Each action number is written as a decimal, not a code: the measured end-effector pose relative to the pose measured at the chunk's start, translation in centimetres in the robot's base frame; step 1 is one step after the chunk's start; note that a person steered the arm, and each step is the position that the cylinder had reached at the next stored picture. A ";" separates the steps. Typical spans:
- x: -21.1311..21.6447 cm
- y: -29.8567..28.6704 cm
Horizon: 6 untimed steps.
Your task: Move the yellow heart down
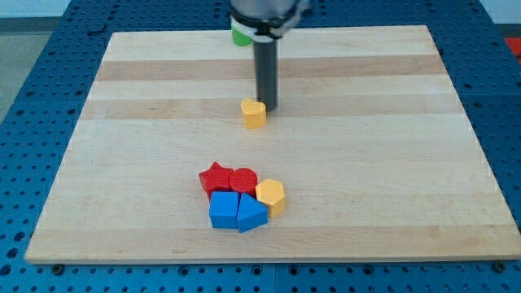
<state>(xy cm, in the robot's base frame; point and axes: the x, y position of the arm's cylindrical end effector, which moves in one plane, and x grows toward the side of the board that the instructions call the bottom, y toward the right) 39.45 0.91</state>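
Observation:
The yellow heart (254, 113) lies on the wooden board (146, 146), a little above its middle. My tip (268, 109) stands right against the heart's upper right side; the dark rod rises from there to the view's top. Whether tip and heart touch cannot be told, but no gap shows.
A cluster sits lower on the board: a red star (215, 177), a red cylinder (243, 180), a yellow hexagon (270, 195), a blue cube (224, 210) and a blue triangular block (251, 213). A green block (241, 37) shows at the top edge, partly hidden by the arm.

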 end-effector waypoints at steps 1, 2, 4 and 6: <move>2.8 2.0; 1.7 2.0; -2.5 0.0; 2.2 -2.8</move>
